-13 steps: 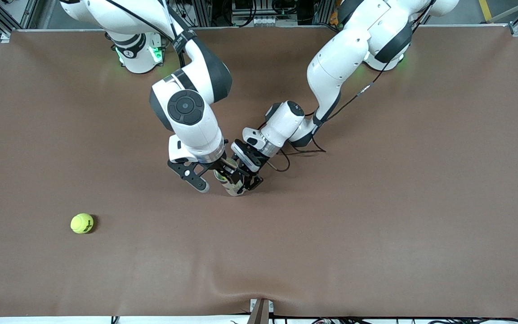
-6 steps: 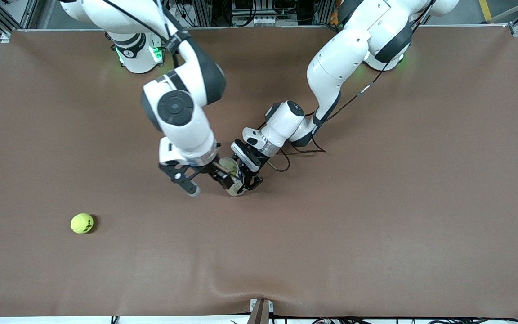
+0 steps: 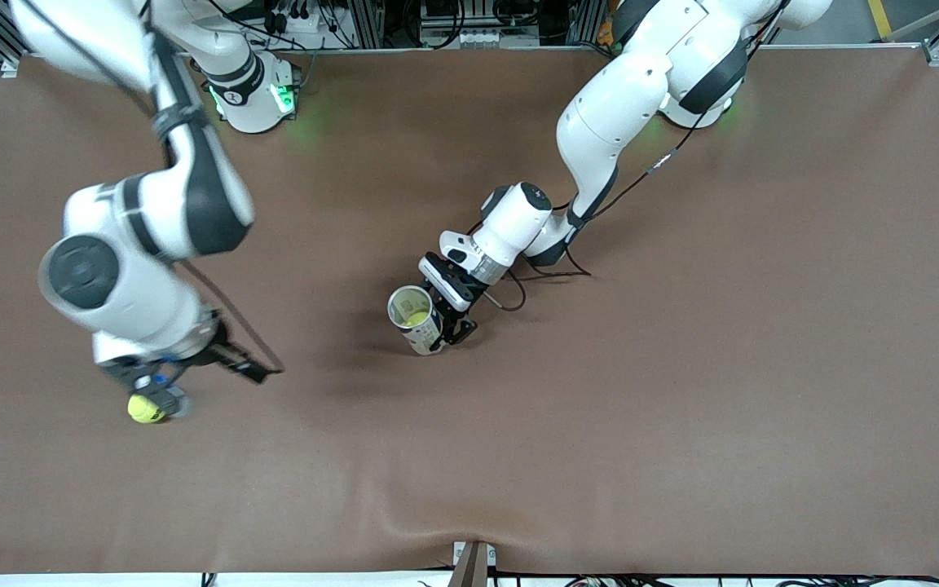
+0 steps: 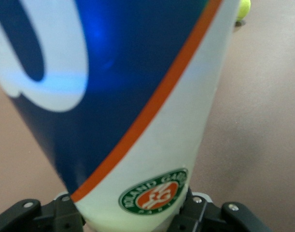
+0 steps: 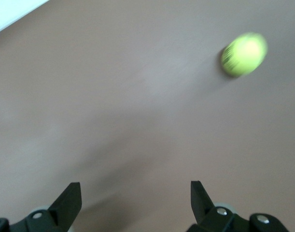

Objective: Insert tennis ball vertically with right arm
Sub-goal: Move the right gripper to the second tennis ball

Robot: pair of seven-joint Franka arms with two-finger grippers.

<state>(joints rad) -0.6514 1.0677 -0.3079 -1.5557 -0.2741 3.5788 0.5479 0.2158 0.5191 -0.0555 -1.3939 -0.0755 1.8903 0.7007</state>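
Observation:
A yellow-green tennis ball [image 3: 146, 408] lies on the brown table toward the right arm's end, nearer the front camera than the can. My right gripper [image 3: 213, 381] hangs open over the table beside it, its fingers well above the ball. In the right wrist view the ball [image 5: 244, 54] lies ahead of the open fingers [image 5: 70, 200], outside the gap between them. At mid-table my left gripper [image 3: 447, 319] is shut on a blue, white and orange ball can [image 3: 414, 318], mouth upward, with something yellow-green inside. The can [image 4: 137, 96] fills the left wrist view.
The brown mat [image 3: 681, 367] covers the whole table. A small metal bracket [image 3: 472, 562] sits at the table edge nearest the front camera. The left arm's cable [image 3: 543, 273] trails on the mat beside its wrist.
The right arm has swung away from the can, toward its own end of the table, and now hangs by the tennis ball, gripper still open. The left arm and can have not moved.

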